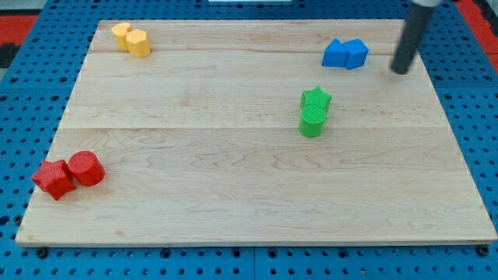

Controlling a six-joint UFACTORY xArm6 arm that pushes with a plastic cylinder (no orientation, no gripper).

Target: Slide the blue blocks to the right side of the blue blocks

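A pale wooden board point(249, 194) lies on a blue pegboard bench point(23, 93), carrying two yellow blocks point(131, 38) at the view's top left, two red blocks point(68, 174) at bottom left and two green blocks point(314, 112) right of centre. The two blue blocks point(345, 54), touching side by side, sit near the top right. The straight dark rod slants down from the view's top edge, holding nothing, with my tip point(400, 71) on the board just right of the blue pair and apart from it.

My tip point(400, 71) stands just right of the blue blocks point(345, 54), open board between; green blocks point(313, 113) sit below, well apart.
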